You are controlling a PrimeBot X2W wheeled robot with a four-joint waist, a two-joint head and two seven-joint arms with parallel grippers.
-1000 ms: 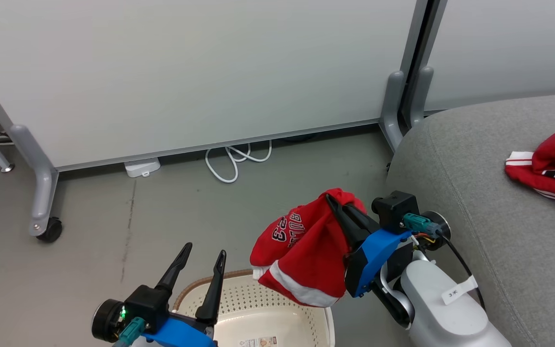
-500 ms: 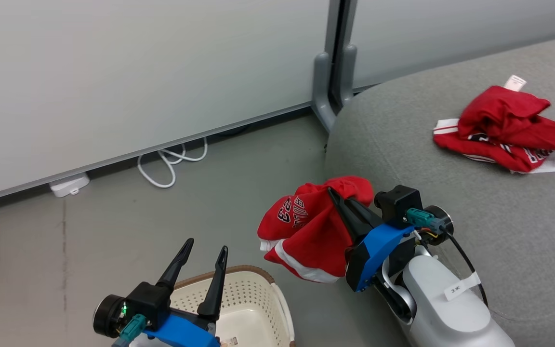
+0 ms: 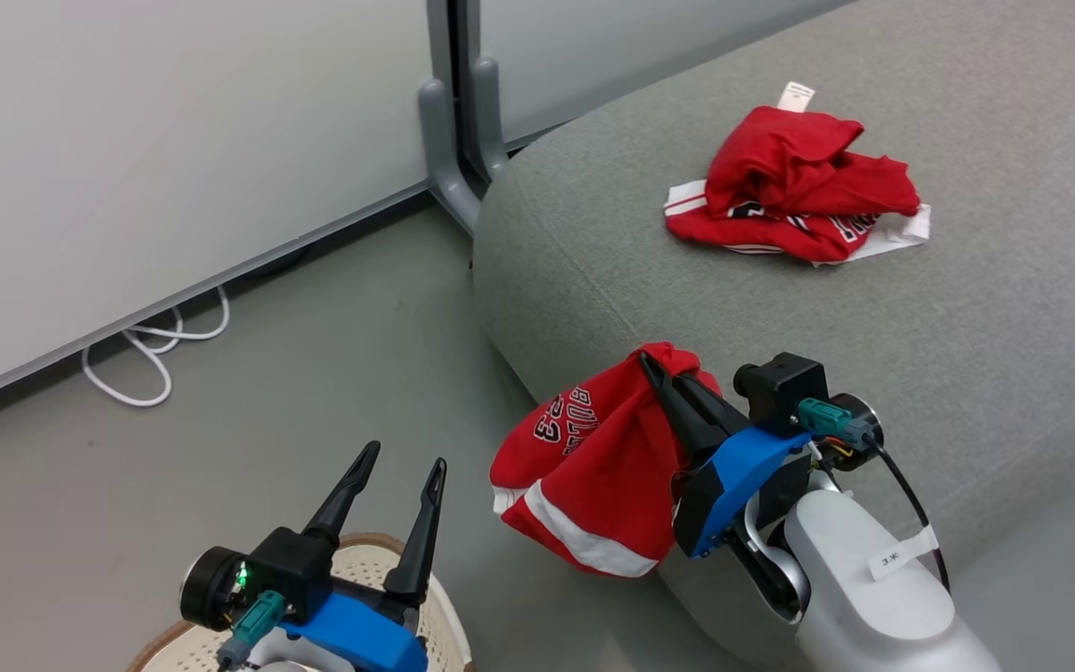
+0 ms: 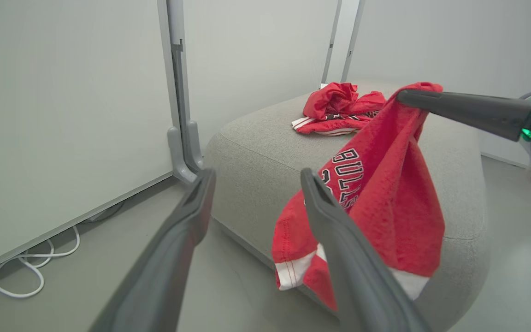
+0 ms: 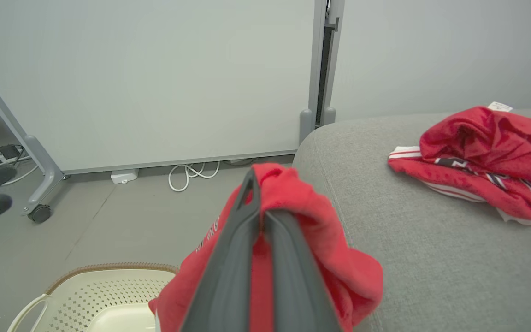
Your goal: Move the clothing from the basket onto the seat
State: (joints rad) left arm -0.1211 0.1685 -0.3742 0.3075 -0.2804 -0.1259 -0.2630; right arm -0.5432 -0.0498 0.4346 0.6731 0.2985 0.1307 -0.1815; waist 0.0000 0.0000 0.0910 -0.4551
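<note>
Here the right gripper, clamped on a top fold so the cloth hangs free, holds one red garment beside the edge of the seat, clear of the basket; the other garment lies atop that seat. The left gripper is open, empty.

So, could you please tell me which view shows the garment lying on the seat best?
The head view: the garment lies whole on the seat, with its tag and trim visible. The right wrist view cuts it off at the picture's right edge; the left wrist view shows it small and distant.
</note>
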